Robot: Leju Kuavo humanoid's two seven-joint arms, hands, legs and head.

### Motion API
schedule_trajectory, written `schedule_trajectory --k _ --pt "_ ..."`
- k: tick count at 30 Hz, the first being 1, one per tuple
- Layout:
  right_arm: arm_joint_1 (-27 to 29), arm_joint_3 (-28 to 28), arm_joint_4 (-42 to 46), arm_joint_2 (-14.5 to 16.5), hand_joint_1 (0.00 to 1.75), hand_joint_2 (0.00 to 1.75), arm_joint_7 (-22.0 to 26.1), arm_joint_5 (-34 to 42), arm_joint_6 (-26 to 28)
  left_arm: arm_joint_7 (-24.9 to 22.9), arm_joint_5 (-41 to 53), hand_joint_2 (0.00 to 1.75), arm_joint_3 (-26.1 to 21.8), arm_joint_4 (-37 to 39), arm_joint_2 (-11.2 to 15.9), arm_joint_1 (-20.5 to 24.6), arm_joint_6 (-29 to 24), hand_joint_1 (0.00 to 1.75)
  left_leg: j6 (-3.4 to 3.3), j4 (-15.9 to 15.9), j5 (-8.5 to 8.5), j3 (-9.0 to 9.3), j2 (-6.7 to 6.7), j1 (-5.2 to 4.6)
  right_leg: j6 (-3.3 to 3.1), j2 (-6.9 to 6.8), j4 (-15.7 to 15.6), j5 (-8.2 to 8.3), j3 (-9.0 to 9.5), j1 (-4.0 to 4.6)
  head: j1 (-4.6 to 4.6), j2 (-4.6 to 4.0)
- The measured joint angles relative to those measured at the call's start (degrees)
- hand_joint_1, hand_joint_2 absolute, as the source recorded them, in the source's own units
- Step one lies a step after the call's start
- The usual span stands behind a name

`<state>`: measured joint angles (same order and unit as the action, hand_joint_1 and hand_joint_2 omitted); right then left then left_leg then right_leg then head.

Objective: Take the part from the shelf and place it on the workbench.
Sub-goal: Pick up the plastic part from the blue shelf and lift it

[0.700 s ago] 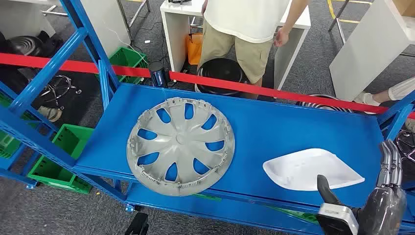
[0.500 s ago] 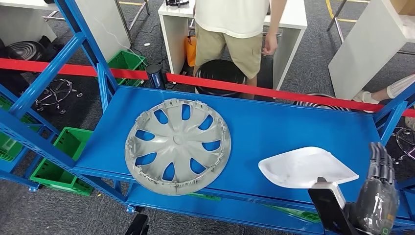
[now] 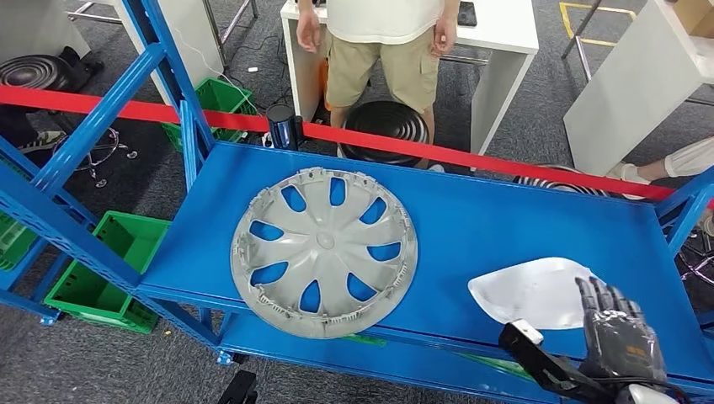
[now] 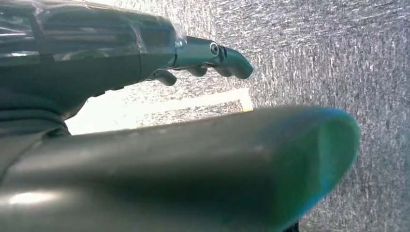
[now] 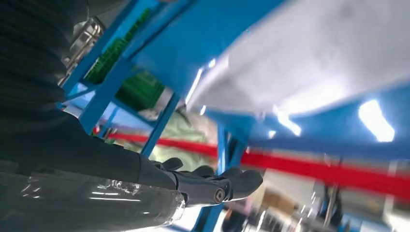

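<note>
Head view: a flat white teardrop-shaped plastic part (image 3: 532, 291) lies on the blue metal shelf (image 3: 505, 219), long axis across it, narrow end toward the shelf's right side. The right hand (image 3: 619, 341) hovers beside that end, fingers (image 3: 599, 296) spread, holding nothing. Left wrist view: the left hand (image 4: 145, 53) hangs above grey carpet (image 4: 348, 53), fingers loosely extended, empty. Right wrist view: the part sits apart from the fingers.

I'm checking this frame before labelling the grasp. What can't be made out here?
- Head view: the white part's near right corner is hidden by the right hand.
- Right wrist view: white part is blurred; contact cannot be told.
- Left wrist view: the left hand is partly hidden behind its thumb.
</note>
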<state>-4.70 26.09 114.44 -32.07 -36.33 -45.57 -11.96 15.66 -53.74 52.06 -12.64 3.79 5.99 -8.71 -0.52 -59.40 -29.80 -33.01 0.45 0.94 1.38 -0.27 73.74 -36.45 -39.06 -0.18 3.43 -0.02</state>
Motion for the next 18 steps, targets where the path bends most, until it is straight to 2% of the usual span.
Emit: schedule_trajectory --k 1,3,4,5,8,10,11,13,14,15,16,18 --pt "-0.29 0.26 -0.08 -0.16 0.0 1.75 0.0 1.12 -1.13 -0.01 0.0 0.0 0.07 0.01 0.0 0.03 0.01 0.0 -0.02 0.0 -0.01 0.03 0.01 -0.03 -0.24 0.01 -1.83 1.68 0.78 0.02 0.01 0.0" --pt "-1.03 0.81 -0.16 -0.55 0.0 1.75 0.0 2.62 -3.02 0.0 0.01 0.0 0.44 0.03 -0.06 0.17 0.03 0.0 0.03 0.01 -0.03 0.05 0.0 -0.12 -0.99 0.2 -9.09 5.77 4.07 0.17 0.02 0.0" --pt "-1.36 1.07 -0.2 -0.73 0.0 1.75 0.0 2.91 -3.67 0.01 0.02 0.0 0.67 0.03 -0.12 0.25 0.04 0.0 0.15 0.0 -0.01 -0.03 -0.01 -0.17 -1.34 0.31 -12.25 6.96 5.47 0.3 0.03 0.0" --pt "-1.64 1.3 -0.25 -0.9 0.0 1.75 0.0 2.99 -4.18 0.02 0.02 0.0 0.86 0.03 -0.2 0.31 0.05 0.0 0.35 0.0 0.06 -0.18 -0.02 -0.21 -1.63 0.38 -14.32 7.37 6.35 0.44 0.02 0.0" --pt "-2.01 1.89 -0.38 -1.22 0.0 1.75 0.0 2.87 -5.24 0.06 0.08 0.0 1.04 0.03 -0.37 0.31 0.13 0.0 1.3 0.1 0.2 -0.47 0.0 -0.17 -2.17 0.3 -15.84 7.2 6.65 0.5 -0.01 0.0" --pt "-2.13 2.13 -0.5 -1.28 0.0 1.75 0.0 2.84 -5.93 0.1 0.13 0.0 1.11 0.03 -0.4 0.33 0.16 0.0 1.8 -1.71 -1.35 -1.21 -0.16 -0.23 -2.6 0.1 -16.72 7.71 6.97 0.27 0.1 0.0" --pt "-2.16 2.19 -0.63 -1.27 0.0 1.75 0.0 2.81 -6.35 0.12 0.18 0.0 1.17 0.03 -0.4 0.33 0.17 0.0 1.92 -4.23 -2.97 -2.34 -0.3 -0.26 -2.77 -0.02 -17.03 7.92 7.12 0.17 0.17 0.0" --pt "-2.14 2.36 -1.02 -1.26 0.0 1.75 0.0 2.61 -7.36 0.12 0.38 0.0 1.32 0.03 -0.42 0.26 0.24 0.0 2.04 -11.27 -6.35 -5.69 -0.52 -0.32 -2.93 -0.11 -17.1 7.96 7.12 0.28 0.25 0.0" --pt "-2.1 2.47 -1.3 -1.25 0.0 1.75 0.0 2.52 -7.83 0.1 0.51 0.0 1.37 0.03 -0.44 0.21 0.28 0.0 2.09 -13.88 -7.07 -6.98 -0.54 -0.33 -2.95 -0.15 -17.07 7.95 7.13 0.33 0.24 0.0" --pt "-2.11 2.61 -1.65 -1.25 0.0 1.75 0.0 2.48 -8.11 0.09 0.64 0.0 1.41 0.03 -0.45 0.18 0.32 0.0 2.1 -14.7 -6.68 -7.42 -0.54 -0.35 -2.97 -0.17 -17.02 7.92 7.15 0.37 0.23 0.0" --pt "-2.18 2.79 -2.08 -1.24 0.0 1.75 0.0 2.51 -8.07 0.07 0.78 0.0 1.44 0.03 -0.45 0.17 0.34 0.0 2.05 -13.29 -5.18 -6.76 -0.51 -0.36 -2.97 -0.17 -16.92 7.87 7.17 0.39 0.24 0.0" --pt "-2.43 3.17 -3.03 -1.24 0.0 1.75 0.0 2.38 -6.73 0.06 1.03 0.0 1.61 0.03 -0.42 0.23 0.38 0.0 1.76 -6.41 -1.2 -3.34 -0.42 -0.41 -2.78 -0.13 -16.55 7.62 7.18 0.38 0.25 0.0"
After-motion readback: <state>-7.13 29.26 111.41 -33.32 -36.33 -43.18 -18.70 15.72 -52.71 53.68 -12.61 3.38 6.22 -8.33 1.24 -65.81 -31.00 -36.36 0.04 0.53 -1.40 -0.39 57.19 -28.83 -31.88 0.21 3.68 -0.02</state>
